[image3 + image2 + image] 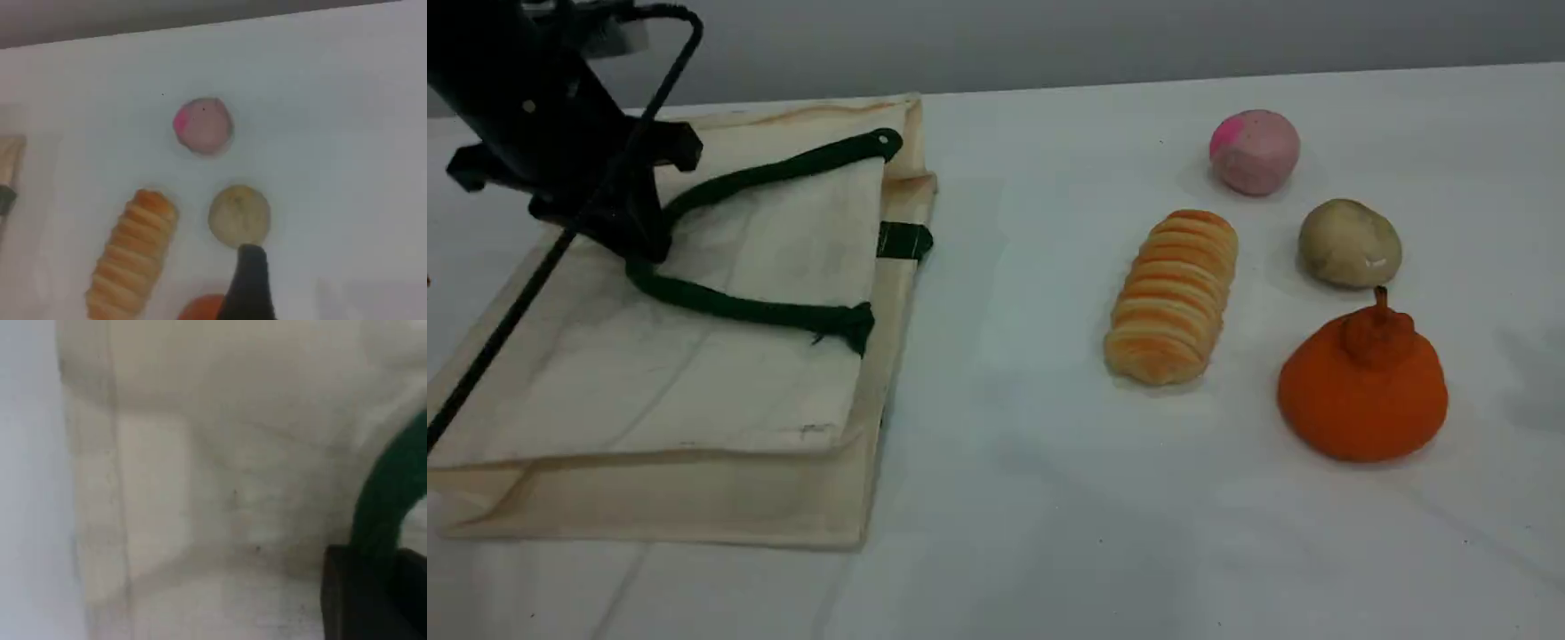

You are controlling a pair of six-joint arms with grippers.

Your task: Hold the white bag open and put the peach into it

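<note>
The white bag (720,391) lies flat on the table's left side, its mouth toward the middle of the table. My left gripper (643,244) is down on the bend of the upper green rope handle (765,173), closed around it. In the left wrist view the handle (387,493) runs behind a dark fingertip (360,600) over the bag cloth (220,487). The peach (1255,151) sits at the far right, untouched. The right wrist view looks down on the peach (203,125). One fingertip (248,273) of my right gripper hovers above the table with nothing in it.
A striped bread roll (1174,295) lies between bag and peach. A beige lump (1349,243) and an orange stemmed fruit (1362,387) sit in front of the peach. The left arm's black cable (543,267) slants across the bag. A green tab (903,240) shows at the bag's mouth.
</note>
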